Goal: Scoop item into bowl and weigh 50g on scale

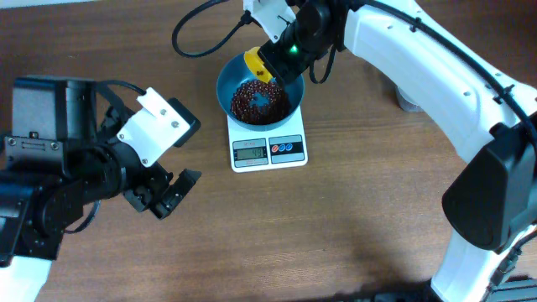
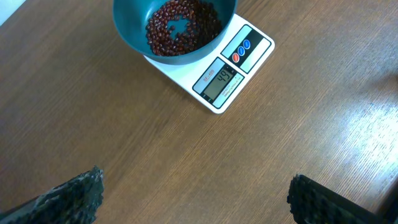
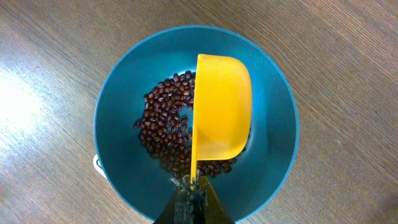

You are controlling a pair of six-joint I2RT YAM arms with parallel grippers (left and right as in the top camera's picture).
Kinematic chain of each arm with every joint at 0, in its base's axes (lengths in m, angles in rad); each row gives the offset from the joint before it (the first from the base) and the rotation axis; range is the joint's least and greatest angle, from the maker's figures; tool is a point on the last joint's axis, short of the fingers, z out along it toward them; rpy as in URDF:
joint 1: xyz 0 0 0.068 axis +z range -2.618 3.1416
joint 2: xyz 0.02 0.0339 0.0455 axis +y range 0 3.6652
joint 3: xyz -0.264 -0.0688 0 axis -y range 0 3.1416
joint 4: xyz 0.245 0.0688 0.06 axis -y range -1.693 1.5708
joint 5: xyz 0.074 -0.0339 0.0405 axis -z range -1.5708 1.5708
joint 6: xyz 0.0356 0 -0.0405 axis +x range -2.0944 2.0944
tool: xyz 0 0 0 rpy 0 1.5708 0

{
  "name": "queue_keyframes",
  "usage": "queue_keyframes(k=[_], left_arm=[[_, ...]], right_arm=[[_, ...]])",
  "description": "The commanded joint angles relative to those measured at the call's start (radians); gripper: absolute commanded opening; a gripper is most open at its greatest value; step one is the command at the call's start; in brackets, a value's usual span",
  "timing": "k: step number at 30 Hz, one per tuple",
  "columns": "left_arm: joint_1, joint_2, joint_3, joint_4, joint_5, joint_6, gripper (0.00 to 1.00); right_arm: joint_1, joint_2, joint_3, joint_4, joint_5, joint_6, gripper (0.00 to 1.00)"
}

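1. Nearest, the left gripper (image 1: pixel 174 195) is spread wide and empty above the table (image 1: pixel 352 235).
2. The scale (image 2: pixel 255 53) carries the bowl (image 3: pixel 118 93), with the beans (image 3: pixel 163 124) inside.
3. The right gripper (image 3: pixel 193 200), clamped on the scoop (image 3: pixel 221 106), tips it sideways over the bowl. This looks like the pouring step; the next move likely calls for tiny top-ups against the display (image 2: pixel 219 83).

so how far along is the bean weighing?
Done: bowl sits on scale with beans inside. In hand: right gripper, shut on the yellow scoop, tips it over the bowl. Remaining: display seems to read about 49, blurry, so perhaps a last top-up; left gripper open, idle.
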Motion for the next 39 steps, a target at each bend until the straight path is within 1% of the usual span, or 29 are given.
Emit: queue_keyframes(k=[1,9,12,14,25,28,32,35,39], left_arm=[[0.005,0.000,0.018,0.000,0.001,0.012,0.99],[0.005,0.000,0.018,0.000,0.001,0.012,0.99],[0.005,0.000,0.018,0.000,0.001,0.012,0.99],[0.005,0.000,0.018,0.000,0.001,0.012,0.99],[0.005,0.000,0.018,0.000,0.001,0.012,0.99],[0.005,0.000,0.018,0.000,0.001,0.012,0.99],[0.005,0.000,0.018,0.000,0.001,0.012,0.99],[0.005,0.000,0.018,0.000,0.001,0.012,0.99],[0.005,0.000,0.018,0.000,0.001,0.012,0.99]], right_arm=[[0.003,-0.015,0.021,0.007,-0.017,0.001,0.04],[-0.002,-0.007,0.015,-0.006,-0.003,-0.022,0.04],[0.000,-0.011,0.015,-0.005,0.092,-0.023,0.05],[0.004,-0.010,0.015,-0.011,0.121,-0.080,0.04],[0.010,-0.011,0.016,0.009,0.119,-0.093,0.05],[0.010,-0.011,0.016,0.023,0.061,-0.085,0.05],[0.009,-0.011,0.017,0.031,0.060,-0.082,0.04],[0.004,-0.018,0.035,0.032,0.056,-0.018,0.04],[-0.011,-0.045,0.104,0.033,0.033,-0.017,0.04]])
